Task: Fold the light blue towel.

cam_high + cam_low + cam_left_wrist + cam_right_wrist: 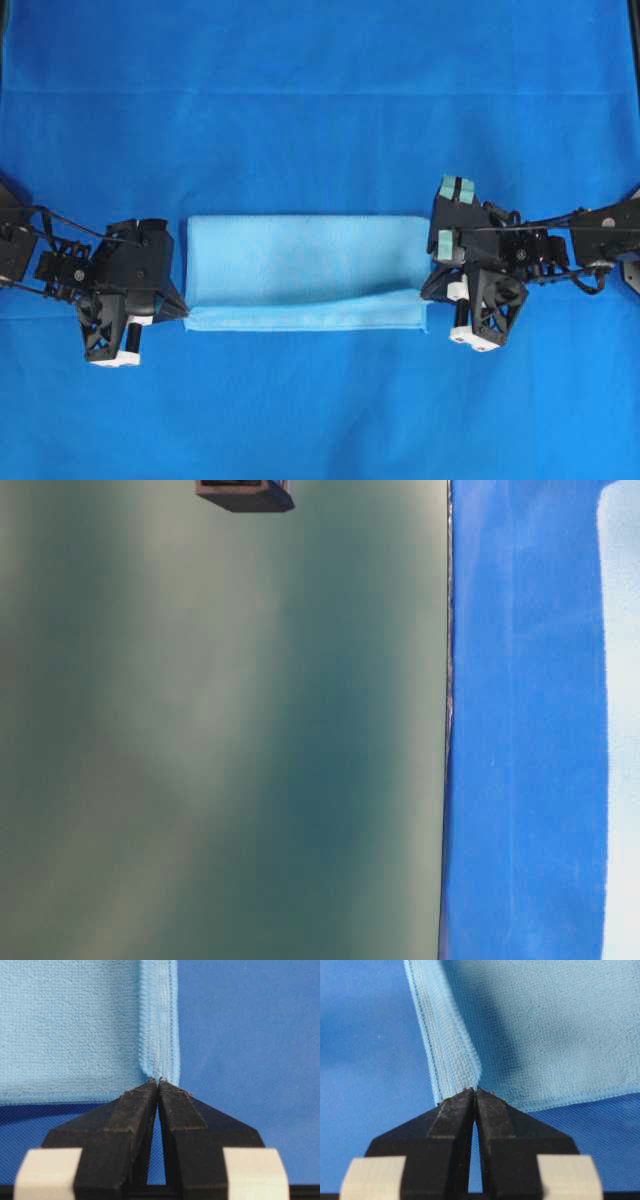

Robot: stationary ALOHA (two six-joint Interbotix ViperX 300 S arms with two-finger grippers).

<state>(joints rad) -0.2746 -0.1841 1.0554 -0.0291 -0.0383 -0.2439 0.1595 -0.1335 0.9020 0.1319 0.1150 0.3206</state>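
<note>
Nearest the lens in each wrist view: black jaws pressed together, tips right at a short end of the light blue towel (70,1025). Left tool (159,1081) pinching, or at least touching, the doubled hem at the towel's left end; right tool (474,1090) likewise closed at the crease of the right end; whether cloth is truly caught between the tips, hard to tell, since the tips meet exactly where the fabric begins. Placed so, probably, to hold both ends of the same long edge at once, keeping the cloth taut and square for carrying that edge over in one motion. From overhead, towel (300,265) lying near the middle of the worktop (320,100), somewhat toward its near edge, as a wide flat strip, already doubled once by the look of it, with a soft raised ridge running along the near long side and a narrow under-layer showing beyond it. Pale sky-blue, finely textured, thin stitched hem, corners fairly well matched, surface smooth apart from that ridge. Left tool (183,312) and right tool (428,293) flanking the two ends. Table-level view showing little of use.
</note>
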